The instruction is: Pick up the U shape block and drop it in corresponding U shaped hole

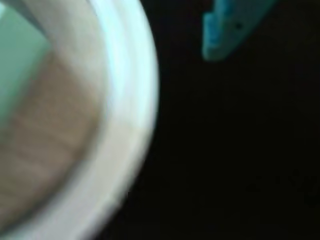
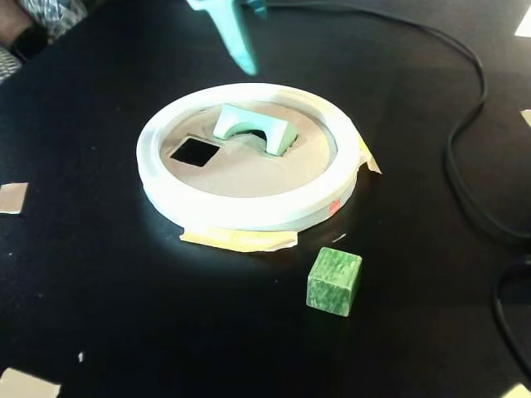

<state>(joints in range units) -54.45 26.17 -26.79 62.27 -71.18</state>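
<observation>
The pale mint U shape block (image 2: 253, 126) stands on the tan, white-rimmed disc (image 2: 249, 214) with its notch facing down like an arch. It sits over the U shaped hole, of which only a dark sliver (image 2: 268, 144) shows beneath it. My teal gripper (image 2: 249, 37) hangs above the disc's far rim, apart from the block, open and holding nothing. In the wrist view, one teal finger (image 1: 225, 30) shows at the upper right. The blurred disc rim (image 1: 132, 75) and a patch of the mint block (image 1: 15, 55) fill the left.
A square cutout (image 2: 194, 151) lies left of the block in the disc. A darker marbled green cube (image 2: 334, 282) sits on the black table in front of the disc. Black cables (image 2: 465, 166) run along the right side. Tape scraps (image 2: 239, 240) hold the disc's edge.
</observation>
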